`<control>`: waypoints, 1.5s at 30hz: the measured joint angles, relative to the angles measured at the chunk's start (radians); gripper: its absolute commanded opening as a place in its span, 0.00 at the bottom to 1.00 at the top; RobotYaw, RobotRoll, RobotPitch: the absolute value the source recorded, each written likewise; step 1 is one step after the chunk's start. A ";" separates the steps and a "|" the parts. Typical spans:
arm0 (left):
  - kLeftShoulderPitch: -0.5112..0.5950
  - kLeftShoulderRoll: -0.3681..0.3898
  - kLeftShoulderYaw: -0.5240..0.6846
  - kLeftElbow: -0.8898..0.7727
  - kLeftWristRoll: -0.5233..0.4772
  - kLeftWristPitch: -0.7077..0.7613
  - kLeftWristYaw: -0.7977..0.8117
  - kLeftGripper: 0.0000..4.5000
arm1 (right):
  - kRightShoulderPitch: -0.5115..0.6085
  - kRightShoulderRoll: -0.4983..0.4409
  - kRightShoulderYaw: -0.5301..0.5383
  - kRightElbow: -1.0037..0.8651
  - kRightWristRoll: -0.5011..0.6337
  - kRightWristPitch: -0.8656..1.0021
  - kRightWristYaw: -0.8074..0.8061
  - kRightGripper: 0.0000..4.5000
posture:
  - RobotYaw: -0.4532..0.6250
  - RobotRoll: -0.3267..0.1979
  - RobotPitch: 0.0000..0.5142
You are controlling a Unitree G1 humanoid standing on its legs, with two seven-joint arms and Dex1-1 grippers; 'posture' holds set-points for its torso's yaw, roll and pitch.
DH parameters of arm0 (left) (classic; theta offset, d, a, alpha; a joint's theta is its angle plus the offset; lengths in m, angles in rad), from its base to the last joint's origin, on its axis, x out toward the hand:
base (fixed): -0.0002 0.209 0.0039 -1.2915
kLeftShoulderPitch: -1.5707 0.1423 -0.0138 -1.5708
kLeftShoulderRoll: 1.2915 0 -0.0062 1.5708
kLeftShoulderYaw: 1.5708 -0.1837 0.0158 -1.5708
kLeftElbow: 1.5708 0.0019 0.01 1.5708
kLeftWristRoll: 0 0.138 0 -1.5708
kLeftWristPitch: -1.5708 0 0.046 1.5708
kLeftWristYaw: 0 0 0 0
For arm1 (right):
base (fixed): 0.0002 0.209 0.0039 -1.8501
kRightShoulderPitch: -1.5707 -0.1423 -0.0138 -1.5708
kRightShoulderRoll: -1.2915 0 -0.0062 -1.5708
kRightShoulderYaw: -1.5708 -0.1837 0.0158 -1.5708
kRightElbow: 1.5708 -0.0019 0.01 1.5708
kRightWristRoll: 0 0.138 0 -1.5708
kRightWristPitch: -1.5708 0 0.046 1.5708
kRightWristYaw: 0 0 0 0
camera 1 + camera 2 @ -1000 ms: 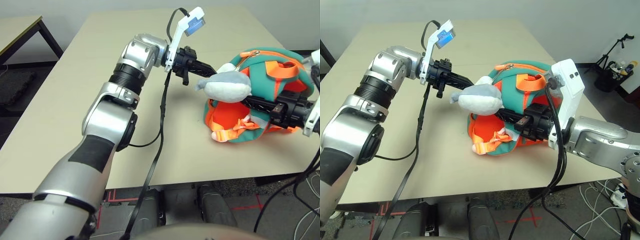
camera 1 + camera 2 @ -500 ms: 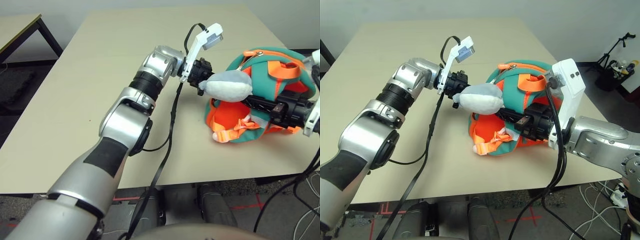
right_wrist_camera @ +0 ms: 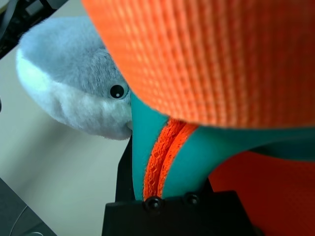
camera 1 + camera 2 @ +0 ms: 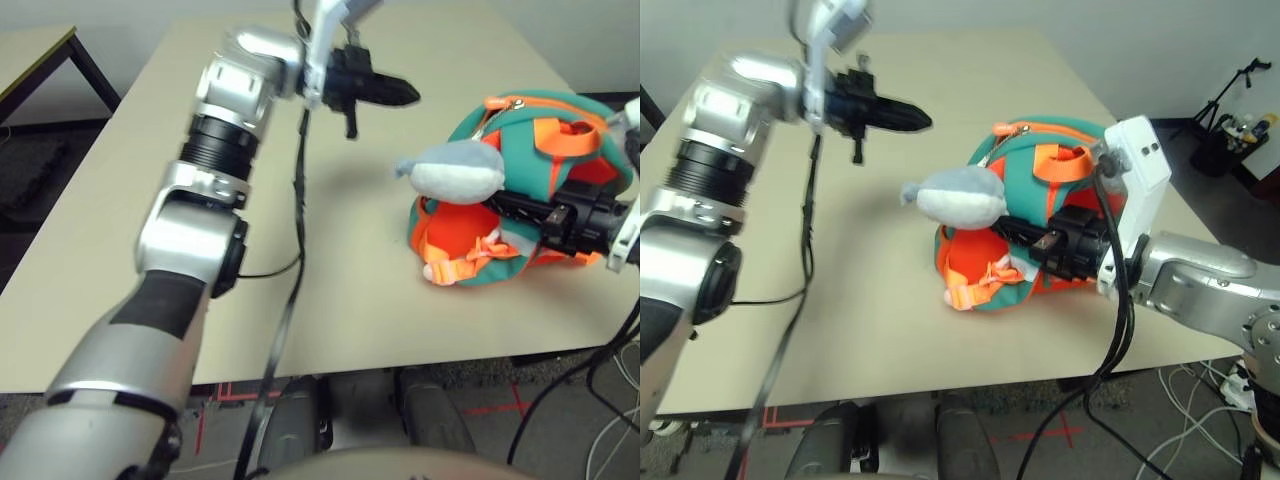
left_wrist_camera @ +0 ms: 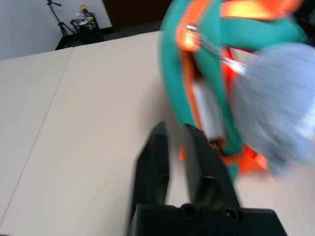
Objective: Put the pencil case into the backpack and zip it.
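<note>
The small rounded orange backpack with teal trim (image 4: 530,200) lies on the right part of the beige table (image 4: 150,200), its grey-white plush fish piece (image 4: 455,172) facing the middle. The right gripper (image 3: 147,162) is clamped on a teal-and-orange edge of the backpack. The left gripper (image 4: 395,92) is held above the table, apart from the bag, its black fingers nearly together and empty. The flat white pencil case (image 5: 209,110) appears to sit inside the opening. Judged from this, zipping is in hand; the zipper pull must be reached and pinched next.

orange-teal backpack (image 4: 545,150), grey-white plush (image 4: 452,172)
</note>
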 measured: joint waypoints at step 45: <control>-0.061 -0.085 -0.066 -0.058 -0.122 0.206 0.056 0.34 | -0.038 0.057 0.025 0.010 -0.063 0.015 0.005 0.03 | 0.30 0.62 0.13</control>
